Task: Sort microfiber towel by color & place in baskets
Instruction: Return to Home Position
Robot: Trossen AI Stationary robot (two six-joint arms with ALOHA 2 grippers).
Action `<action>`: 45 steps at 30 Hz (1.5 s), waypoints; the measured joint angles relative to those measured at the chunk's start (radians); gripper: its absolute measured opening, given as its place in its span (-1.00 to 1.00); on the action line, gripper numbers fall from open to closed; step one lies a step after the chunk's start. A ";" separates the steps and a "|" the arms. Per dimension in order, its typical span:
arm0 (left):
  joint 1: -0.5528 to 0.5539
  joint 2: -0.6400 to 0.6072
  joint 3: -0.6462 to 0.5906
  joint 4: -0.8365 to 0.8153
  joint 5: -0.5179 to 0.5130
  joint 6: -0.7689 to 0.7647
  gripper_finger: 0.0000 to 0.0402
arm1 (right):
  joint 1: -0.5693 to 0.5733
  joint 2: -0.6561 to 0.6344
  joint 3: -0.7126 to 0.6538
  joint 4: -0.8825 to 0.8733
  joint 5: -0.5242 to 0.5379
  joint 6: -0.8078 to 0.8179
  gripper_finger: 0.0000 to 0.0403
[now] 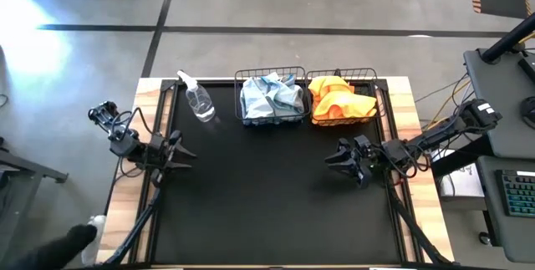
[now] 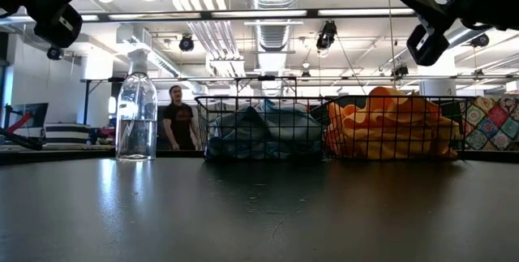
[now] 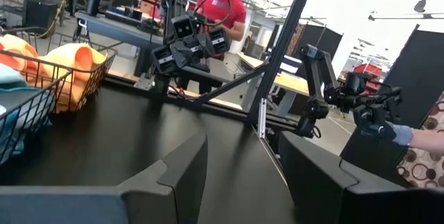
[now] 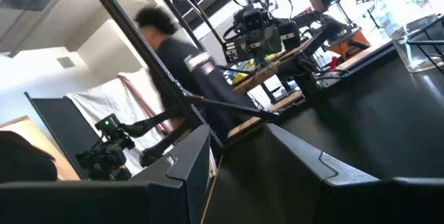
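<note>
left gripper [image 1: 188,153] hung raised at the left, pointed inward, fingers spread | right gripper [image 1: 333,157] hung raised at the right, pointed inward, fingers spread

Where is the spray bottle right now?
The spray bottle stands upright at the far edge of the table, left of centre in the high view, just left of the basket holding the blue towels.

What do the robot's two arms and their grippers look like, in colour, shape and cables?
Both the left arm and the right arm are dark, slim and jointed, with black cables looping near the wrists. The left gripper and the right gripper are black too, each with two flat, angular fingers with a stepped edge. I can read no markings.
</note>
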 joint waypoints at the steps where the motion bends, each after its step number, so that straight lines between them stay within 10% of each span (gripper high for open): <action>1: 0.000 -0.001 -0.005 0.000 0.000 -0.002 -0.18 | 0.000 -0.003 -0.004 -0.001 0.000 0.000 -0.36; 45: 0.000 0.040 -0.181 0.121 -0.027 0.078 -0.18 | 0.000 -0.009 -0.082 0.045 0.000 -0.005 -0.32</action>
